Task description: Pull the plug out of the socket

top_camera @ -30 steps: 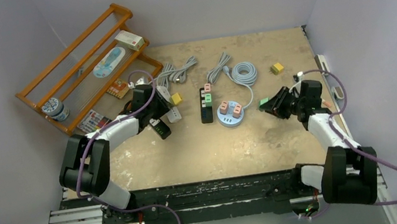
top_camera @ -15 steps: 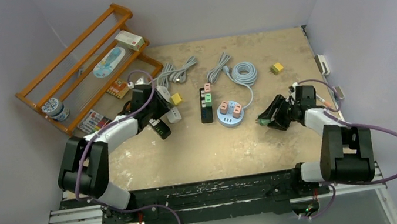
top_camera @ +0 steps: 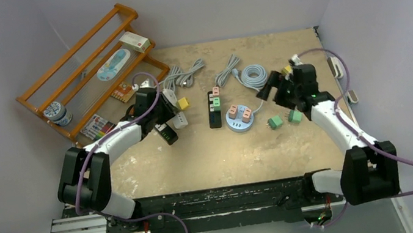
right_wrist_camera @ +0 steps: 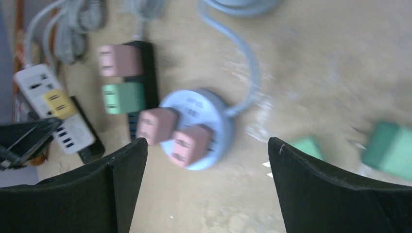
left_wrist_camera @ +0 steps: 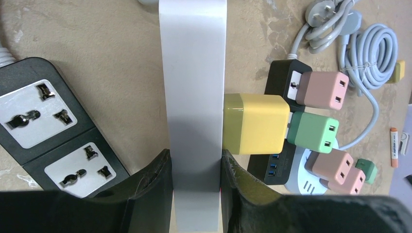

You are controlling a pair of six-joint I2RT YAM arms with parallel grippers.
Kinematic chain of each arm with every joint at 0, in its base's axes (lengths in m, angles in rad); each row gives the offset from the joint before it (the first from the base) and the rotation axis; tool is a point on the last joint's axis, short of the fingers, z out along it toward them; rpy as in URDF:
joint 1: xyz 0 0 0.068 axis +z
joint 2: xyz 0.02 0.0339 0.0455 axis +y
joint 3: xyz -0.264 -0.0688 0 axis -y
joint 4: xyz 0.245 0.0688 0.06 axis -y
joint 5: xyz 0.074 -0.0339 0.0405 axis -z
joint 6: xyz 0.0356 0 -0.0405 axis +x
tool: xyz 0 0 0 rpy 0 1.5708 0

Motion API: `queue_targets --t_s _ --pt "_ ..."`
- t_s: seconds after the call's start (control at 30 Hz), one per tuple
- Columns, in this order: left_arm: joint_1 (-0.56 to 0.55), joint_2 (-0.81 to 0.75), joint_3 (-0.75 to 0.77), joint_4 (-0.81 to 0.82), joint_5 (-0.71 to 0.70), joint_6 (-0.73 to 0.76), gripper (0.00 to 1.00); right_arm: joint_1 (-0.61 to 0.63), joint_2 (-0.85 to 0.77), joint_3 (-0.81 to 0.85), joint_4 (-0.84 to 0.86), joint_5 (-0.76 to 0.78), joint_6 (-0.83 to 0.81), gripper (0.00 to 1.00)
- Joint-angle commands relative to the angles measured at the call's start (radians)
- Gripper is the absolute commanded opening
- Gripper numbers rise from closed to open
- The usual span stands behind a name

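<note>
Table (top_camera: 209, 153) with a wooden rack (top_camera: 89, 69) at its far-left corner. Left gripper (left_wrist_camera: 197, 165): jaws pinching a white power strip (left_wrist_camera: 193, 73) beside the rack, with a yellow plug (left_wrist_camera: 256, 124) seated in the strip's side. Right gripper (right_wrist_camera: 208, 145): jaws spread wide, empty, hanging right of the table's middle. Black power strip (top_camera: 214, 115) at the middle holds one pink and one green plug. Round socket (right_wrist_camera: 214, 119) just beside it bears two pink plugs (right_wrist_camera: 155, 125). Two loose green plugs (top_camera: 275, 122) lie on the table towards its right edge

Blurry green plug (right_wrist_camera: 388, 149) partly beyond the right edge
</note>
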Motion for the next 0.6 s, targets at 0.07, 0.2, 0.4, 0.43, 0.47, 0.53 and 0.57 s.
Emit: queue_targets --t_s 0.07,0.2,0.4,0.43,0.47,0.53,0.57 --pt "0.01 -0.077 0.041 0.063 0.042 0.036 0.0 0.357 0.096 0.279 0.159 0.196 -0.065 0.94" --pt "0.009 -0.082 0.043 0.062 0.038 0.039 0.0 0.485 0.382 0.481 0.204 -0.026 -0.16 0.93" --pt "0.009 -0.106 0.046 0.048 0.015 0.047 0.0 0.603 0.568 0.614 0.269 -0.166 -0.203 0.93" --pt "0.009 -0.108 0.046 0.046 0.014 0.049 0.0 0.608 0.588 0.629 0.273 -0.19 -0.199 0.93" --pt "0.009 -0.112 0.046 0.047 0.014 0.052 0.0 0.611 0.609 0.646 0.276 -0.225 -0.197 0.93" --pt "0.01 -0.114 0.05 0.044 0.013 0.053 0.0 0.616 0.641 0.664 0.295 -0.267 -0.198 0.92" --pt "0.008 -0.114 0.05 0.044 0.014 0.054 0.0 0.617 0.653 0.663 0.315 -0.283 -0.199 0.92"
